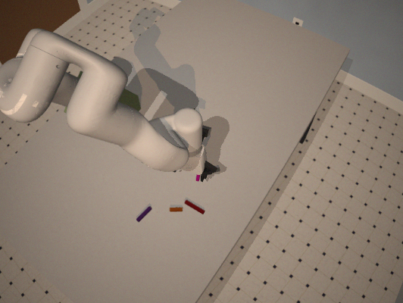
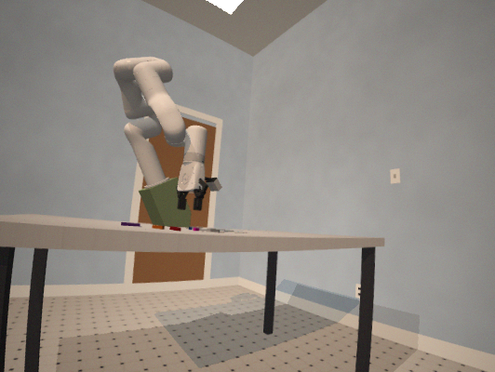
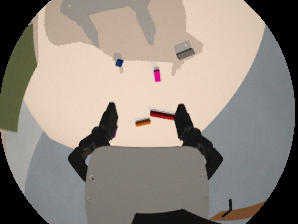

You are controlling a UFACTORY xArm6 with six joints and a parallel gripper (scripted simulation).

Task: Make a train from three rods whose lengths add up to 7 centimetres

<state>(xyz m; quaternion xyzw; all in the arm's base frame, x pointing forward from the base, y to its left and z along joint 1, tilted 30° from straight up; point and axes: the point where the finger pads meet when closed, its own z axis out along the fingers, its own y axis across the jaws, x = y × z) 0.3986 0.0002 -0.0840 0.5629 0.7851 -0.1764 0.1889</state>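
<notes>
I see my tool (image 2: 192,201) hanging above the desk (image 1: 246,95) with its two dark fingers spread wide and nothing between them. It does not touch any rod. In the top view the white arm (image 1: 102,98) bends over the desk and hides most of the tool, so only a bit of black shows by its end. The magenta rod (image 1: 198,177) lies flat on the desk just beside that black bit. Lower down on the desk three more rods lie in a loose row. The purple rod (image 1: 144,213) is on the left and sits slanted. The orange rod (image 1: 176,208) is in the middle. The red rod (image 1: 195,207) is on the right, near the orange one but not touching it, and it slants too. In the wrist view I can also see a blue rod (image 3: 120,63) and a grey rod (image 3: 184,51) farther off, with the magenta rod between them. The blue and grey rods are hidden under the arm in the top view. None of the rods touch each other. The arm stands on a green block (image 2: 160,205) at the far side of the desk.
</notes>
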